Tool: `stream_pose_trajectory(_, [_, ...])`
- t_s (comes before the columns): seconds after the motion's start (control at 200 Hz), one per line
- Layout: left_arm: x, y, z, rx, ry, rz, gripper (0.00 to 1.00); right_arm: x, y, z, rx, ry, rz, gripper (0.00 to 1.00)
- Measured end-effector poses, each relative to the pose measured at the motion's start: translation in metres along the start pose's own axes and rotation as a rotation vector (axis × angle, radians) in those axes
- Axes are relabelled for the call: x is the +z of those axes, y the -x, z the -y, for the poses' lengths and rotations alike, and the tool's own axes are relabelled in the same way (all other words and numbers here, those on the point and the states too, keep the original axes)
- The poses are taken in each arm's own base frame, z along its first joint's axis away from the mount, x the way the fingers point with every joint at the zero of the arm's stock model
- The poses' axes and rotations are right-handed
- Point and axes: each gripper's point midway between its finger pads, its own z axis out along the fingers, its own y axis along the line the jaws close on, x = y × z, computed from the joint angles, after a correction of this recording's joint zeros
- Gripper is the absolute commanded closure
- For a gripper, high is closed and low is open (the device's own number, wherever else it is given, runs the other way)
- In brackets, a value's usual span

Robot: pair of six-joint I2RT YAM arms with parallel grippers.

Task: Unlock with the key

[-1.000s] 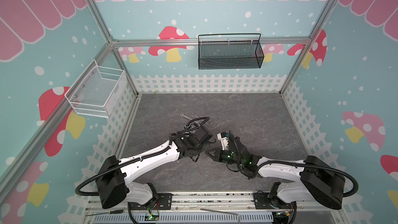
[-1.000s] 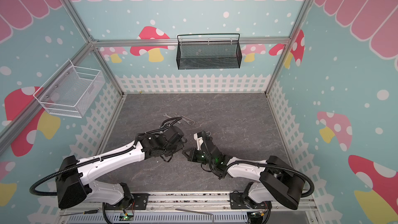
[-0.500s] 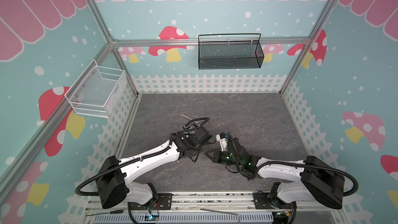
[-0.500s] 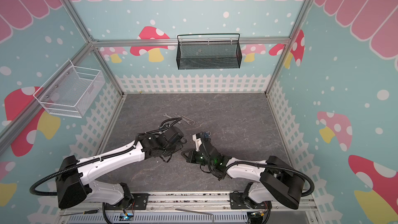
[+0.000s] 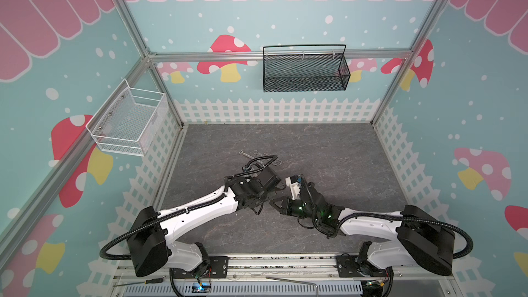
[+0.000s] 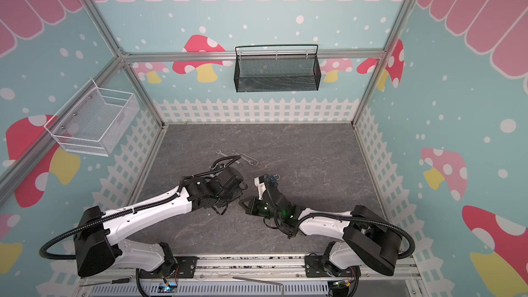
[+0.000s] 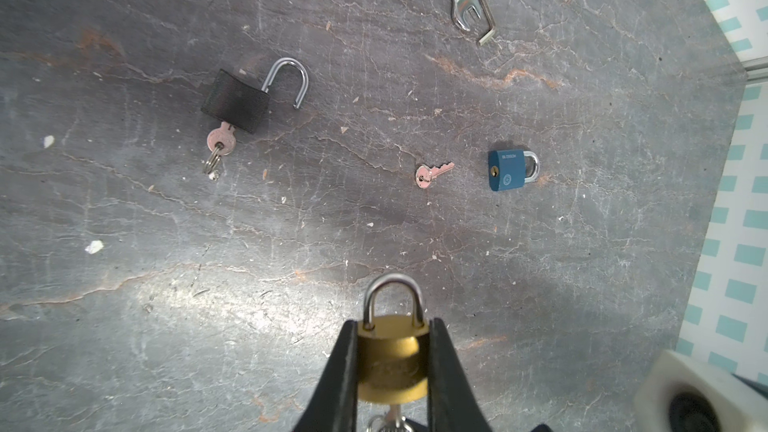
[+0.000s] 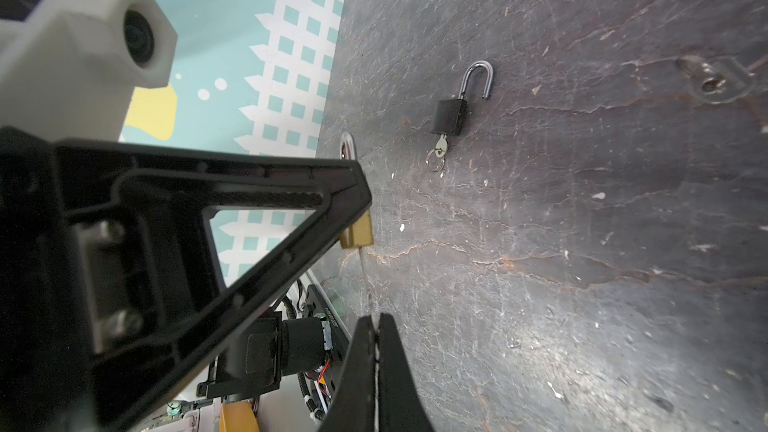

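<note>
In both top views the left gripper (image 5: 275,193) and right gripper (image 5: 273,202) meet tip to tip just toward six o'clock of the grey floor's (image 5: 328,152) middle, with wrenches (image 5: 257,156) at eleven o'clock from them. The left wrist view shows the left fingers (image 7: 345,367) clamped on the brass padlock (image 7: 392,361), shackle shut, while a black padlock (image 7: 235,101) lies open apart. In the right wrist view the right fingers (image 8: 361,367) pinch the key (image 8: 365,280), whose blade reaches the brass body's base.

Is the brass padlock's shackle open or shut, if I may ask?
Shut: both legs of the shackle enter the brass padlock.
</note>
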Motion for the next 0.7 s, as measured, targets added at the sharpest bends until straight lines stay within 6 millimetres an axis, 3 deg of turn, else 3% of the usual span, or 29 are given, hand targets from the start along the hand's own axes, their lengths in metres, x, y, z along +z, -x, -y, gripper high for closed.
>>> stream_pose_trajectory(0.49, [-0.01,0.0,0.01,-0.038,-0.056,-0.002,1.0,-0.005,0.012,-0.012,0.038,0.057,0.065,1.0])
stream_pose_trajectory(0.7, [-0.013,-0.009,0.014,-0.02,-0.073,-0.01,1.0,-0.01,0.015,-0.011,0.011,0.032,0.081,1.0])
